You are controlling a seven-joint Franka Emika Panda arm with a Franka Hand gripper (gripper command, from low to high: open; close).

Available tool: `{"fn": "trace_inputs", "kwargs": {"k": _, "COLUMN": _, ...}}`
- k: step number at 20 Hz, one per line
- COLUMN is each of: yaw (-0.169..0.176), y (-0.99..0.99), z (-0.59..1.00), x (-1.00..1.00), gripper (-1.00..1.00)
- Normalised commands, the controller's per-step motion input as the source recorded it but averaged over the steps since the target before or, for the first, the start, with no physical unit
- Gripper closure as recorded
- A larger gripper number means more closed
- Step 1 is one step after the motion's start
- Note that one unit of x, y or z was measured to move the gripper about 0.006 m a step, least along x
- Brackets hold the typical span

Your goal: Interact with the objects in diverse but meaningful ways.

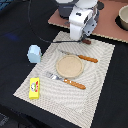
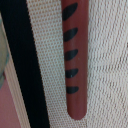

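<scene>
A dark brown sausage [image 2: 75, 60] with black grill marks fills the wrist view, lying on the woven placemat [image 2: 107, 85]. In the exterior view only its end [image 1: 88, 42] shows at the mat's far edge, right under my gripper [image 1: 83, 38]. The white hand hides the fingers, and none show in the wrist view, but they are open and do not hold the sausage. A yellow box [image 1: 34, 88] with a red-green label lies at the mat's near corner on the exterior view's left. A pale blue rounded-top block [image 1: 34, 53] stands off the mat's edge on that same side.
A tan round plate [image 1: 69, 66] sits mid-mat between an orange-handled knife [image 1: 80, 56] and fork [image 1: 67, 80]. Behind the mat is a reddish board [image 1: 112, 27] with a bowl [image 1: 123, 17] at the exterior view's right. The table is black.
</scene>
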Motion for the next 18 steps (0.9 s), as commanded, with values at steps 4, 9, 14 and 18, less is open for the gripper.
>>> {"fn": "trace_inputs", "kwargs": {"k": 4, "yaw": 0.0, "y": -0.21, "z": 0.11, "x": 0.15, "gripper": -1.0}}
{"fn": "trace_inputs", "kwargs": {"k": 9, "yaw": 0.0, "y": -0.2, "z": 0.08, "x": 0.16, "gripper": -1.0}}
{"fn": "trace_inputs", "kwargs": {"k": 14, "yaw": 0.0, "y": -0.21, "z": 0.06, "x": 0.13, "gripper": -1.0}}
{"fn": "trace_inputs", "kwargs": {"k": 18, "yaw": 0.014, "y": 0.01, "z": -0.04, "x": 0.02, "gripper": -1.0}}
